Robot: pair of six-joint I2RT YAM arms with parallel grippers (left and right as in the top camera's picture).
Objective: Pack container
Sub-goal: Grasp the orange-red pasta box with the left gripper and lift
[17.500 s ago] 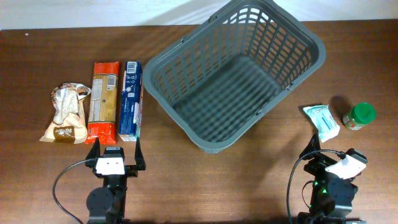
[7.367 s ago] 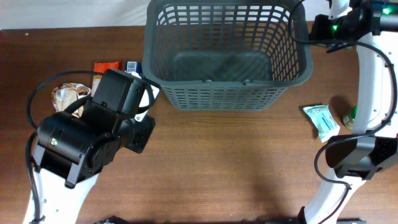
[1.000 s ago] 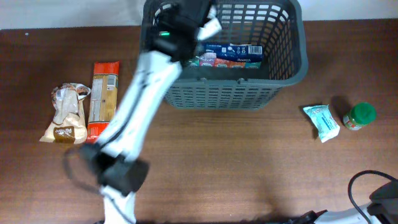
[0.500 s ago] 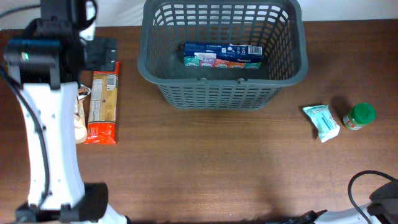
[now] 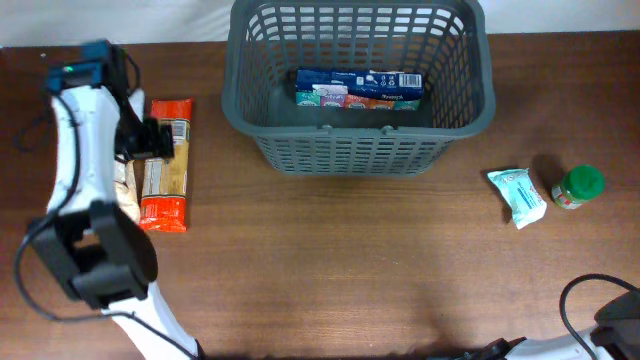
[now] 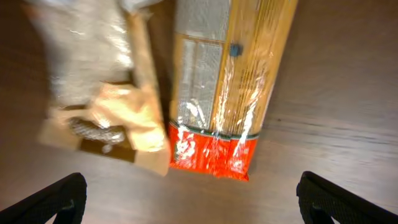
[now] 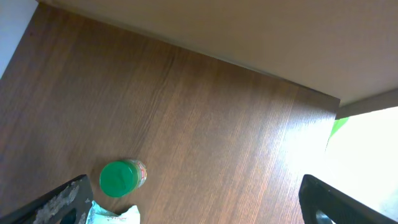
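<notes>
The container (image 5: 470, 110), a dark grey slotted basket, stands at the back middle of the table with a blue box (image 5: 358, 87) lying inside it. My left gripper (image 6: 202, 208) hovers open and empty above an orange-and-red pasta packet (image 6: 230, 93) and a brown paper bag (image 6: 99, 93). In the overhead view the left arm (image 5: 85, 130) covers most of the bag, beside the pasta packet (image 5: 165, 165). My right gripper (image 7: 205, 208) is open and empty over bare wood, near a green-lidded jar (image 7: 121, 178).
A white and teal packet (image 5: 517, 196) and the green-lidded jar (image 5: 578, 187) lie at the right of the table. The right arm (image 5: 612, 335) is raised high at the bottom right corner. Brown wood stretches in front of the basket.
My left arm has swung away from the basket to the left and now hangs over the pasta packet and the bag. The blue box is now in the basket. The right arm has moved and risen.
</notes>
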